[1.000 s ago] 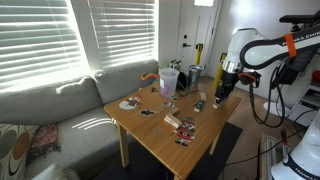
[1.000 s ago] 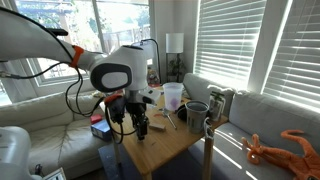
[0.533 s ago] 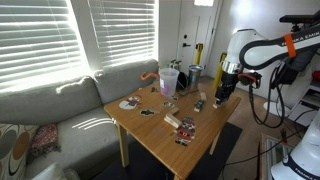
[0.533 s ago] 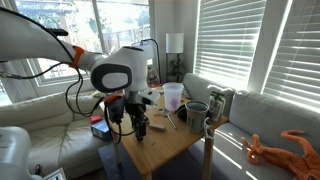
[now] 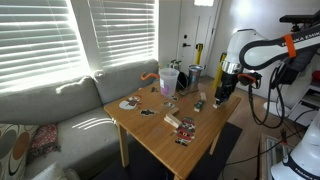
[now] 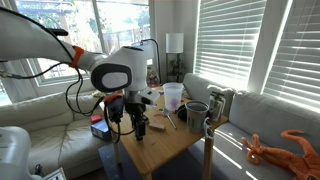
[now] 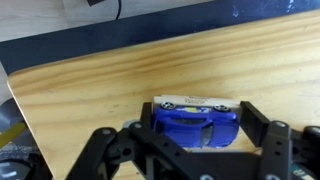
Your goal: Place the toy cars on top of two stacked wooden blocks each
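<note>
In the wrist view the blue toy car point(image 7: 196, 123) lies lengthwise between my gripper point(image 7: 200, 128) fingers point(image 7: 256, 124), which press close at both of its ends. A pale wooden block point(image 7: 190, 101) shows just behind the car; whether a second block lies under it is hidden. In both exterior views the gripper point(image 5: 216, 97) point(image 6: 141, 126) hangs low over the table's edge. A small dark thing point(image 5: 198, 104) lies on the table beside it, too small to tell whether it is the other toy car.
On the wooden table point(image 5: 165, 145) stand a clear cup point(image 5: 169, 80) and a dark cup point(image 5: 194, 73), also seen as the clear cup point(image 6: 173, 96) and dark cup point(image 6: 196, 115). Red-and-white stickers point(image 5: 184, 128) lie mid-table. A grey sofa point(image 5: 50, 110) runs behind it.
</note>
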